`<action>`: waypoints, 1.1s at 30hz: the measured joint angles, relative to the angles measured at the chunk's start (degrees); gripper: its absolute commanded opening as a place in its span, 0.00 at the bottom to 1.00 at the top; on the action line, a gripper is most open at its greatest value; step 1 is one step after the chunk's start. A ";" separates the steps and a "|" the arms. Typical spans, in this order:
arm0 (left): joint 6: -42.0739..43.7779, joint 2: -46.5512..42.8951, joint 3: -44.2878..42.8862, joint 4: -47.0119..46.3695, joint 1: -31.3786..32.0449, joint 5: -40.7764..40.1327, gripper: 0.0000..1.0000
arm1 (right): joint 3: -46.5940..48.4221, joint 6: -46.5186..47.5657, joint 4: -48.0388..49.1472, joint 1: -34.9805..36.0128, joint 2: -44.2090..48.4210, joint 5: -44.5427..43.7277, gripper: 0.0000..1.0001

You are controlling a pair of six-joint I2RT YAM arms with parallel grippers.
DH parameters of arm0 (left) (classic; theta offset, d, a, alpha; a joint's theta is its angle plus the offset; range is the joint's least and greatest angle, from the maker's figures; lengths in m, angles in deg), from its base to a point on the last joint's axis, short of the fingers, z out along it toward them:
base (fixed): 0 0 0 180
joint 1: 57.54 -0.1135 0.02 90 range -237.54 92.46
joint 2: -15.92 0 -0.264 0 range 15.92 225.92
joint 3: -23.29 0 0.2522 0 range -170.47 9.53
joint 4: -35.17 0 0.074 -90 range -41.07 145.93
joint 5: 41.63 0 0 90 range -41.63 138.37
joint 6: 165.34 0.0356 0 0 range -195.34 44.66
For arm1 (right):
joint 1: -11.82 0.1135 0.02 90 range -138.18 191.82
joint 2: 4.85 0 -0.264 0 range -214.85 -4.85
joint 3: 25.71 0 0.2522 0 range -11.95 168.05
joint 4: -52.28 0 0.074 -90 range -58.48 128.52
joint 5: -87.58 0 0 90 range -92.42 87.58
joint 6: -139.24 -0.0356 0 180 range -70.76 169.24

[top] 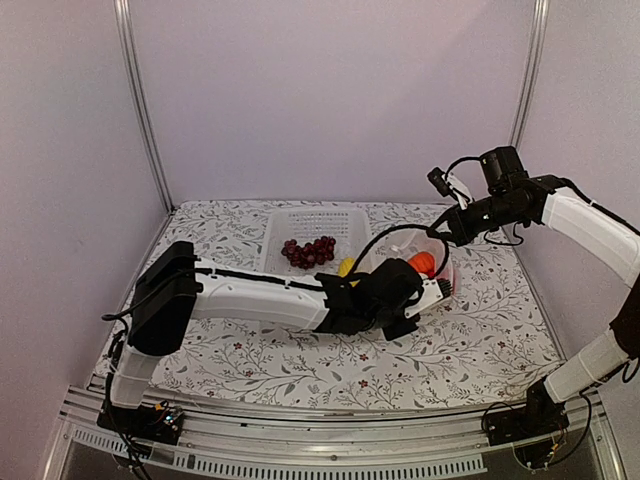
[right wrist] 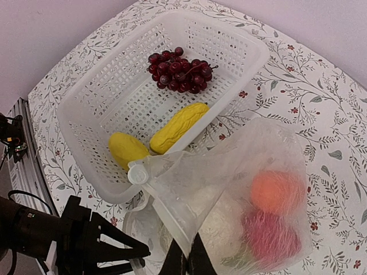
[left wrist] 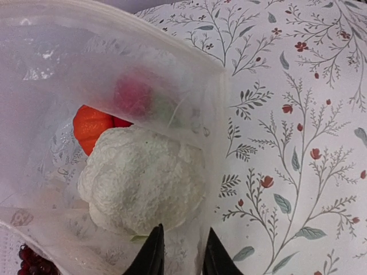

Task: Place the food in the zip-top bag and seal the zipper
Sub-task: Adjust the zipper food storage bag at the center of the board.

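- Progress, roughly half by my read: cauliflower [left wrist: 143,177], pumpkin [left wrist: 90,127] and red pepper [left wrist: 133,94] sit inside zip-top bag [right wrist: 252,143], lower right of right wrist view.
- Left to do: grape bunch [right wrist: 180,71] and two yellow pieces [right wrist: 178,126] [right wrist: 127,150] lie in basket [right wrist: 229,40], upper left of that view. Zipper [left wrist: 166,43], across top of left wrist view, not yet pressed shut.
- Right gripper [right wrist: 192,260]: bottom centre of its view, jaws closed on bag's rim film, holding mouth up.
- Left gripper [left wrist: 183,240]: bottom centre of its view, at bag mouth just beside cauliflower. Jaws narrow with a gap showing; cannot tell whether they pinch film.
- Materials: bag is hazy, floppy, wrinkled film. Cauliflower matte, bumpy, rounded. Pumpkin ribbed. Pepper a red blur through film. Grapes glossy clustered beads. Yellow pieces oblong, one ridged. Basket rigid, white, perforated. Floral cloth [left wrist: 298,143] underneath.
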 measured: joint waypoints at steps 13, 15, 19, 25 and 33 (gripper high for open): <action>6.91 1.31 -10.43 2.03 0.35 5.11 0.00 | 11.52 1.90 -9.27 0.00 -2.43 -3.23 0.00; 8.24 0.83 -14.47 1.49 0.57 4.98 0.00 | 19.06 3.48 -11.82 0.00 -3.41 -5.57 0.00; 10.49 -3.39 -15.50 -2.69 0.87 4.11 0.00 | 23.87 6.32 -12.44 0.00 -2.29 -10.19 0.00; 11.87 -3.87 -17.46 -4.13 1.53 2.95 0.00 | 22.71 8.57 -16.09 -0.07 -5.20 -16.76 0.00; 12.02 -4.94 -14.03 -6.95 3.15 1.40 0.00 | 23.04 8.50 -17.18 -0.11 -6.14 -19.93 0.00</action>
